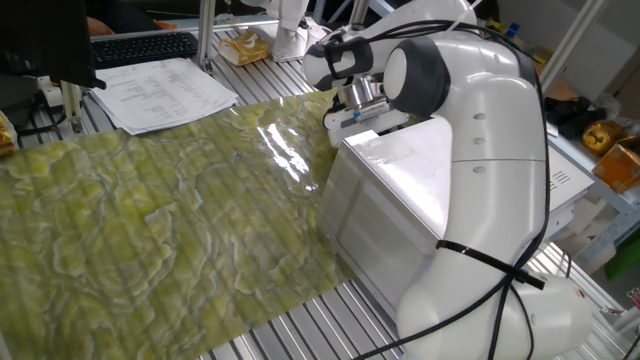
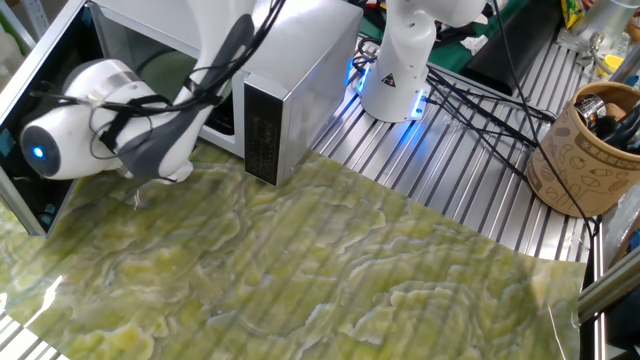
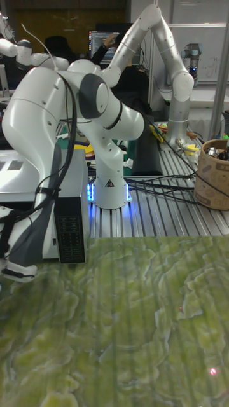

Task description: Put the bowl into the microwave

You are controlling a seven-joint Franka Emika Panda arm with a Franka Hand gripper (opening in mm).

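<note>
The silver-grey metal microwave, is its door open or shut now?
Open. In the other fixed view the dark glass door of the silver-grey metal microwave swings out to the left, and the lit cavity shows behind the arm.

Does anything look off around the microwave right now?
Nothing stands out. The microwave sits square with its door swung open, the bowl lies level inside, and the arm's wrist is just outside the opening. No spill or damage shows.
</note>
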